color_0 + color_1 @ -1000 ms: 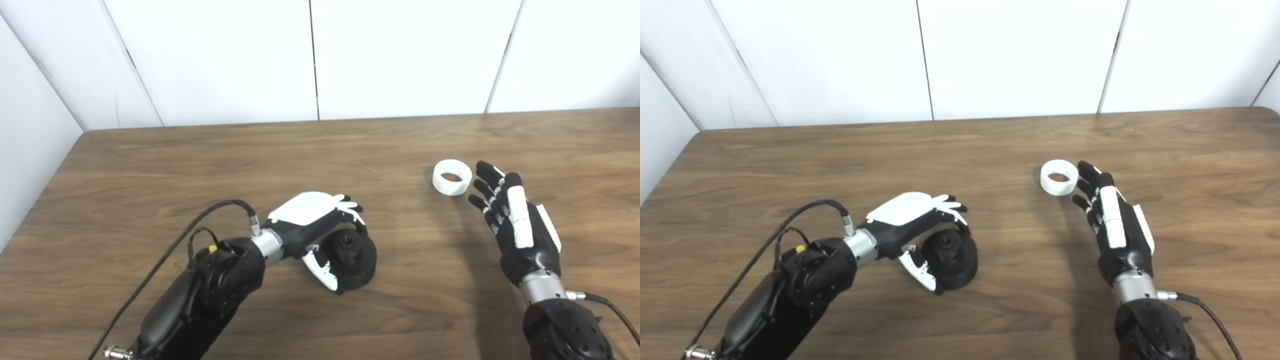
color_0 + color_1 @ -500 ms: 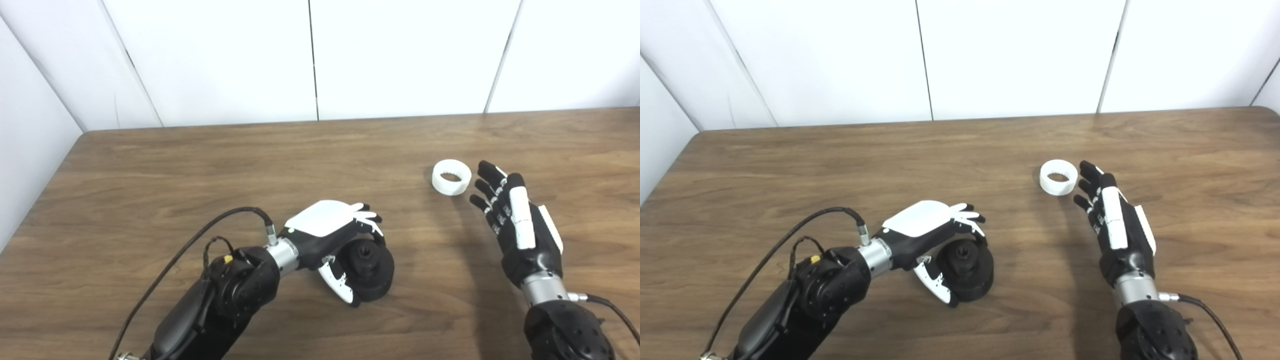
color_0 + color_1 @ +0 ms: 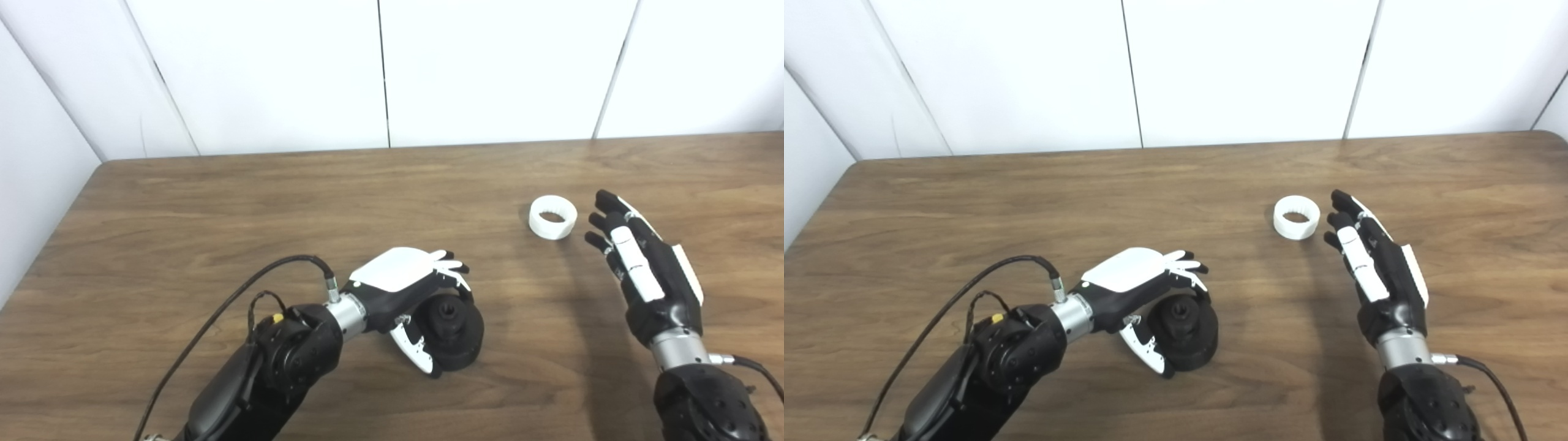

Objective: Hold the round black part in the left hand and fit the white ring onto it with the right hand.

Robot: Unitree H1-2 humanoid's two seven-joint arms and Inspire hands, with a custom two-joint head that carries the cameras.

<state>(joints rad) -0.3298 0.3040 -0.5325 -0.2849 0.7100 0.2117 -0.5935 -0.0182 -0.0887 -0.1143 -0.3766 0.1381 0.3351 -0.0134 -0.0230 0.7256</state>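
white ring [image 3: 553, 217] lies beside open right hand [image 3: 643, 269], untouched.

Black hands [image 3: 643, 275], white plates, silver wrists, cables.

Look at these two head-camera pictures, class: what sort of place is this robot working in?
Probably a robot test bench or lab station: a bare wooden table boxed in by plain white wall panels, with only a round black part and a white ring set out for two cabled robot arms.
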